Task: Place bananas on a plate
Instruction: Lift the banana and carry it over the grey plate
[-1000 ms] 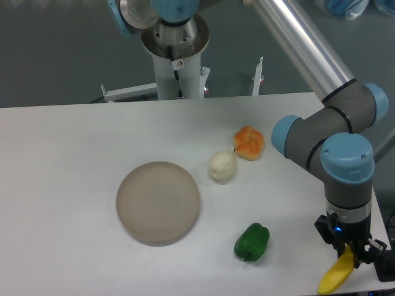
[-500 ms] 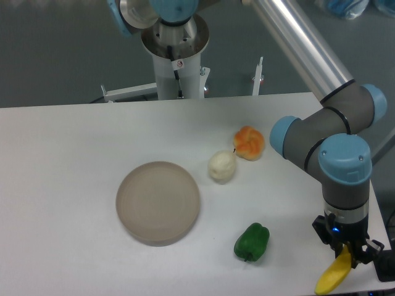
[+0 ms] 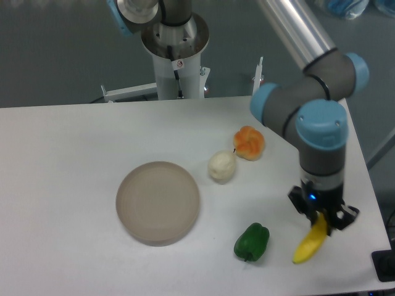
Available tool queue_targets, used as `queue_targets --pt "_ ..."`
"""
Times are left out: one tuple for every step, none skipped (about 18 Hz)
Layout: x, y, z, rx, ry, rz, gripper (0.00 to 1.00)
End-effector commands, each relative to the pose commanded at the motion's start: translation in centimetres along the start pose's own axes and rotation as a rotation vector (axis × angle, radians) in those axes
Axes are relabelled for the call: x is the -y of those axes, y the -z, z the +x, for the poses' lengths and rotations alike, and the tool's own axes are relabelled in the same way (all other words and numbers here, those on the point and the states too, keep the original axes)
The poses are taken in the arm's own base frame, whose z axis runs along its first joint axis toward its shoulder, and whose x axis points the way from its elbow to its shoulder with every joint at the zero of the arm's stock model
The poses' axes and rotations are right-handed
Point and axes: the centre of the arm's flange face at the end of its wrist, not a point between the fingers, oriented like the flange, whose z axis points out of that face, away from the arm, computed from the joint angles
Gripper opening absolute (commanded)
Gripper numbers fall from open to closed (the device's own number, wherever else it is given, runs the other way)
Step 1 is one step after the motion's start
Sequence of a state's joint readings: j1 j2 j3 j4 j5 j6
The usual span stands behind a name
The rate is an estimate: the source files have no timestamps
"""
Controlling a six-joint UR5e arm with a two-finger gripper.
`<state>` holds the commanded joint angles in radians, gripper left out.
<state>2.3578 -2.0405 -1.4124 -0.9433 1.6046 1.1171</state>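
A curved bright yellow banana (image 3: 309, 245) hangs from my gripper (image 3: 320, 219), which is shut on its upper end above the table's right side. Its lower tip points down and to the left, just right of the green bell pepper (image 3: 252, 242). The round grey-beige plate (image 3: 158, 202) lies flat left of centre with nothing on it, well to the left of the gripper. My fingers are partly hidden behind the banana.
A white roundish item (image 3: 221, 166) and an orange one (image 3: 249, 142) sit between the plate and the arm. The robot's base column (image 3: 174, 55) stands at the back. The table's right edge (image 3: 374, 185) runs close to the gripper.
The arm has swung left and up with the banana, carrying it away from the front right corner toward the bell pepper. The other items have stayed put.
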Motion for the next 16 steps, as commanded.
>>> queue_targets --pt "0.7 0.5 1.8 -0.020 0.027 0.000 0.08" --pt "1.5 0.7 3.1 -0.029 0.052 0.001 0.08" --pt "2.1 0.7 4.3 -0.039 0.086 0.000 0.08" --pt "2.9 0.8 5.5 -0.046 0.128 0.001 0.08" --pt "4.0 0.6 7.0 -0.059 0.157 0.000 0.08" --pt "4.9 0.7 8.5 -0.067 0.186 0.001 0.08" --pt "5.9 0.8 9.9 -0.076 0.214 0.002 0.08" --pt "6.8 0.6 11.4 -0.087 0.234 -0.001 0.08" --pt "7.7 0.3 12.9 -0.099 0.254 -0.007 0.08" --pt "8.4 0.0 14.2 -0.108 0.279 -0.013 0.08" --pt "9.0 -0.7 16.2 -0.126 0.290 -0.025 0.08" --pt "9.2 -1.1 17.5 -0.139 0.281 -0.033 0.08" --pt "9.2 -1.8 19.0 -0.155 0.267 -0.047 0.08" --pt "8.8 -2.3 20.4 -0.169 0.264 -0.058 0.08" --pt "8.4 -2.9 21.4 -0.179 0.271 -0.070 0.08" --pt "8.3 -3.6 22.6 -0.184 0.263 -0.076 0.08"
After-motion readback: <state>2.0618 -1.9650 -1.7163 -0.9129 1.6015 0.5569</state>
